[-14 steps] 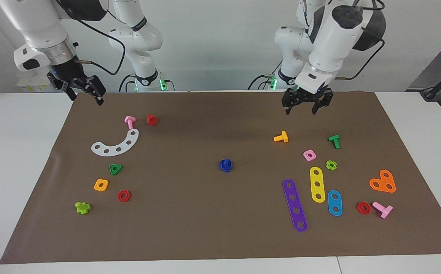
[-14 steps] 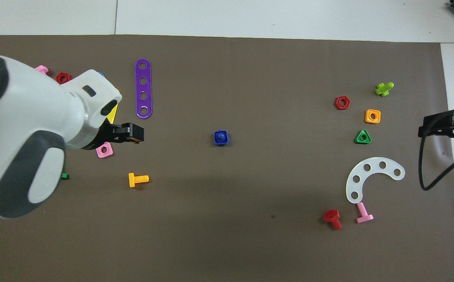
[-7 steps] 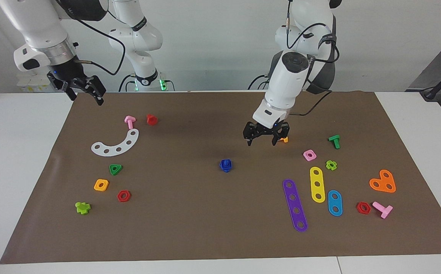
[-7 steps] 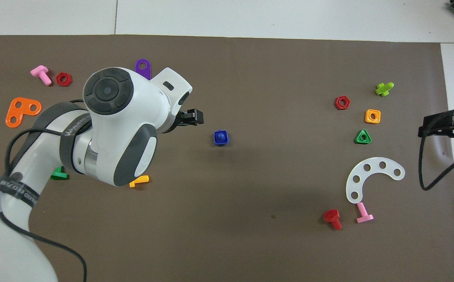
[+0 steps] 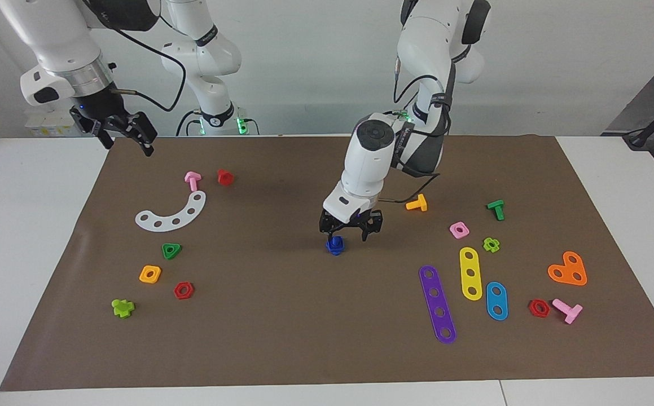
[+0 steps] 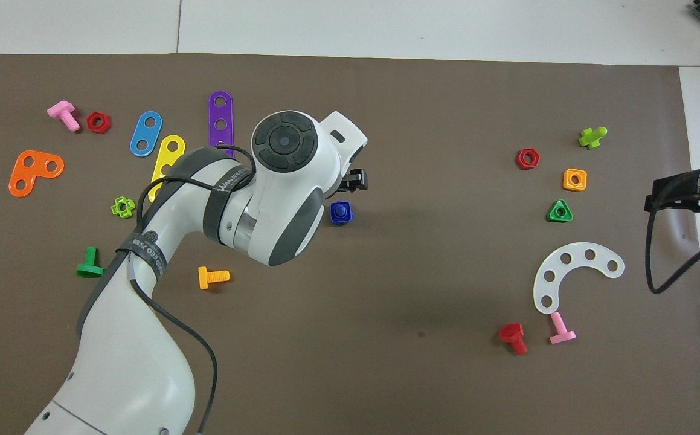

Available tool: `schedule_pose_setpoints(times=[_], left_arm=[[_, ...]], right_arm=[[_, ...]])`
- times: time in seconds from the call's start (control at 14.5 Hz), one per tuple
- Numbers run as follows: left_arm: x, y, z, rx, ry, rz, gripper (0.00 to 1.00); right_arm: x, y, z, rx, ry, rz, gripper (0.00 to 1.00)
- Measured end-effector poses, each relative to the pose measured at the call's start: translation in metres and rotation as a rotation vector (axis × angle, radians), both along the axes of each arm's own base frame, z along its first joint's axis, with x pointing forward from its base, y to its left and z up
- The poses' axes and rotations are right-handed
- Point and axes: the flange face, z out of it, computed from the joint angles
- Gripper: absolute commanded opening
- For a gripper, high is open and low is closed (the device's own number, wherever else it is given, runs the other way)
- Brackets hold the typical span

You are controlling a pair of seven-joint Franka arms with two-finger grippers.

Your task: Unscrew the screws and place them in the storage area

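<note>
Hovers with left gripper (image 5: pixel 350 234) fingers apart, blue screw (image 5: pixel 335 245) upright on brown mat (image 5: pixel 281 338) just below and slightly toward right arm's end; right gripper (image 5: pixel 126 134) waits, open.

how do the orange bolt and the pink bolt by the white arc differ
Colour: the orange bolt is orange, the pink bolt beside the white arc is pink.
Place: the orange bolt lies toward the left arm's end of the mat, the pink bolt toward the right arm's end.
Neighbours: the pink bolt lies close to the arc's tip, the orange bolt has bare mat around it.
Both are T-shaped bolts lying on their sides.
</note>
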Motion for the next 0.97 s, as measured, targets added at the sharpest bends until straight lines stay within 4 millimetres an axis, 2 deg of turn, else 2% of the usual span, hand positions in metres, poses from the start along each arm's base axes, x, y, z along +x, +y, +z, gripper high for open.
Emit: schedule_pose_setpoints(times=[0.28,0.62,0.97], left_arm=[[-0.016,-0.019,-0.021,0.014,0.014,-0.035,0.9],[-0.024,-0.017,-0.052,0.018,0.003,-0.041,0.87],[-0.026,-0.015,-0.06,0.014,-0.006,-0.04,0.83]], right_arm=[[0.0,0.0,0.0,0.0,0.0,0.0,1.0],[0.0,0.0,0.0,0.0,0.0,0.0,1.0],[0.0,0.0,0.0,0.0,0.0,0.0,1.0]])
